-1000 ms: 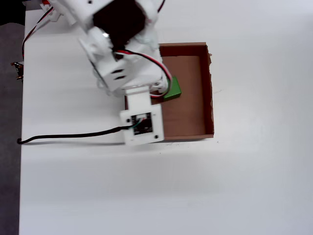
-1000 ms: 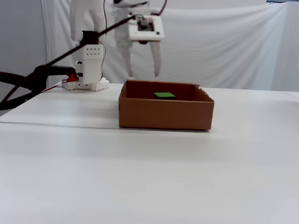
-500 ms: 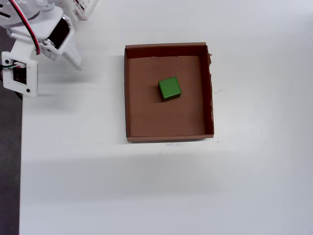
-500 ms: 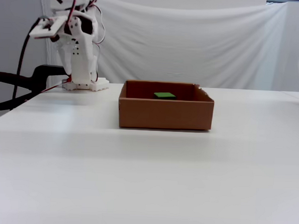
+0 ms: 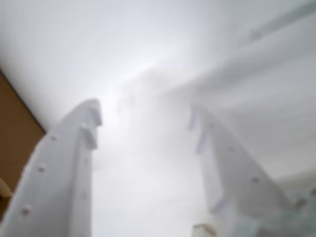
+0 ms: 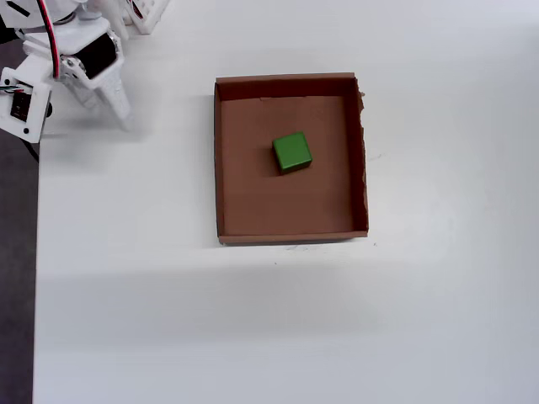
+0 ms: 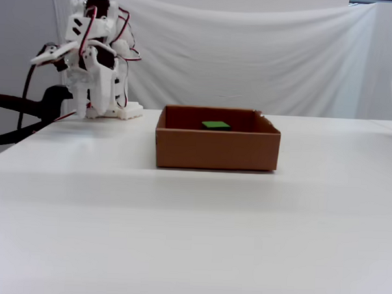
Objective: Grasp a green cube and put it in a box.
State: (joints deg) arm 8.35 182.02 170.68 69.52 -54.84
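Green small cube lies inside the shallow brown cardboard box, mid-frame. The white gripper, wide and empty, has pulled back to the upper left; the task looks finished.

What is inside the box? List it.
Only the green cube lies inside the box, near the middle of its floor, apart from every wall in the overhead view. The rest of the floor is bare cardboard. In the fixed view the near wall hides all but the cube's top.
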